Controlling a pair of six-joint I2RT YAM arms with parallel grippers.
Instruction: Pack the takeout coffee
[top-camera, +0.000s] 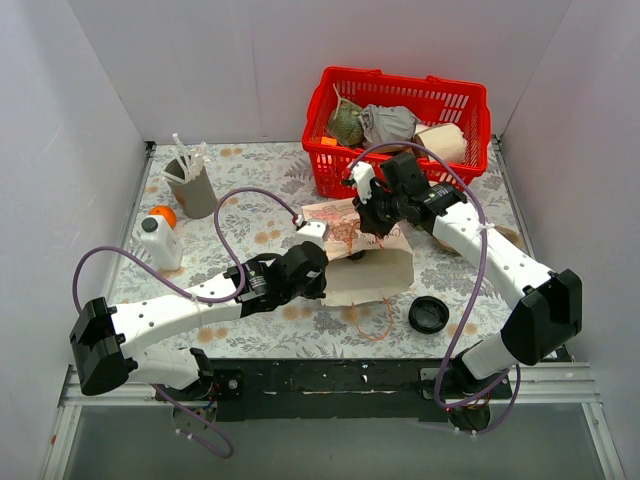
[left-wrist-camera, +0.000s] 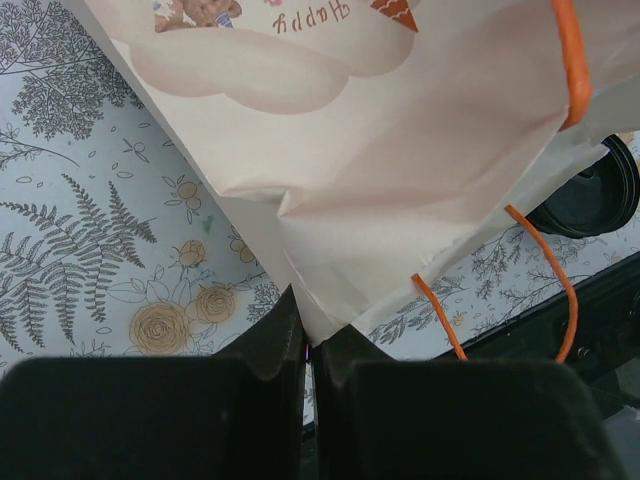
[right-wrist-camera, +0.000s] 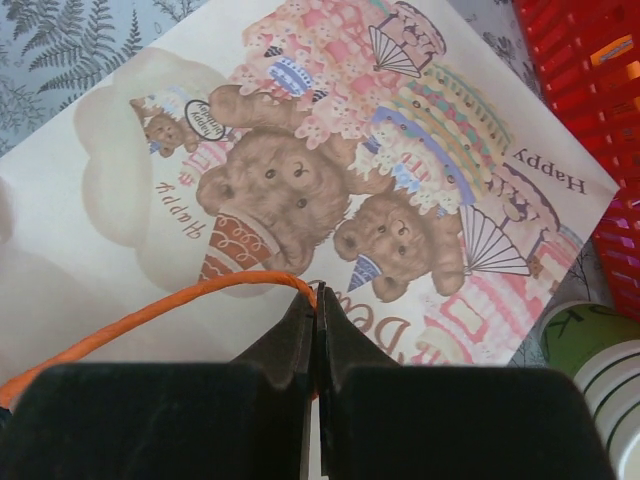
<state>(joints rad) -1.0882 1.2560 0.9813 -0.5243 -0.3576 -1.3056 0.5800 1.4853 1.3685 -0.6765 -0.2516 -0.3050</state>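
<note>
White-shelled left arm (top-camera: 170, 315) and right arm (top-camera: 495, 255) have black joint housings; a thin purple cable (top-camera: 484, 270) loops beside each; left gripper (left-wrist-camera: 308, 345) and right gripper (right-wrist-camera: 317, 300) are matte black wedges.

Left wrist view: black lid (left-wrist-camera: 592, 196) — half behind the bag (left-wrist-camera: 400, 130).

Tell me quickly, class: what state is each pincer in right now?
Left pincer: closed, pinching an edge of the paper bag.
Right pincer: closed on the orange handle of that bag.
</note>
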